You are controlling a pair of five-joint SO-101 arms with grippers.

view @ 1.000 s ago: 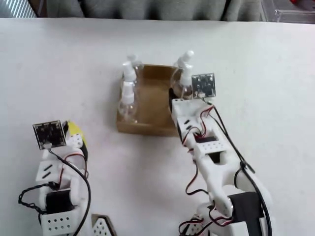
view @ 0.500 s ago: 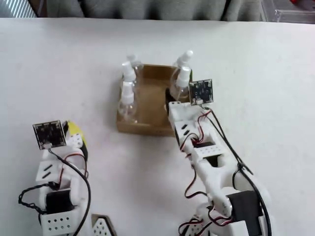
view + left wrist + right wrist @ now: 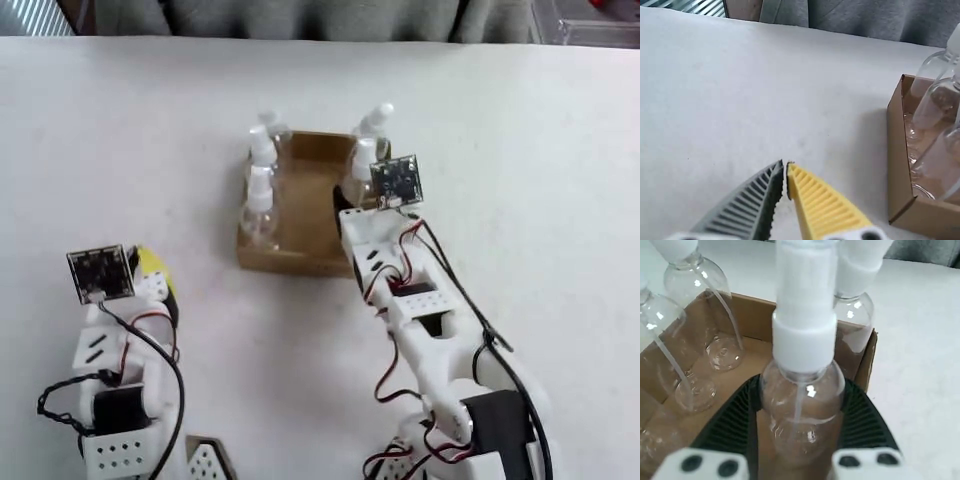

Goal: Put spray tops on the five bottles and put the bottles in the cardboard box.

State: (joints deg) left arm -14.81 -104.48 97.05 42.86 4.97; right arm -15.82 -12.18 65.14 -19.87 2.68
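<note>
Right wrist view, clear round bottle (image 3: 802, 410), white spray top (image 3: 805, 310)

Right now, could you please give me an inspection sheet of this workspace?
Surface: white table, nothing spilled.
Job's things: cardboard box at mid-table; bottles with spray tops standing inside it; held bottle, top on, at the box's right side.
Clutter: nothing seen.
Grippers: right gripper shut on the held bottle; left gripper shut and empty, above the table beside the box.
Cables: red and black wires along the right arm; black cable looping on the left arm.
Surroundings: grey cloth beyond the far edge.
</note>
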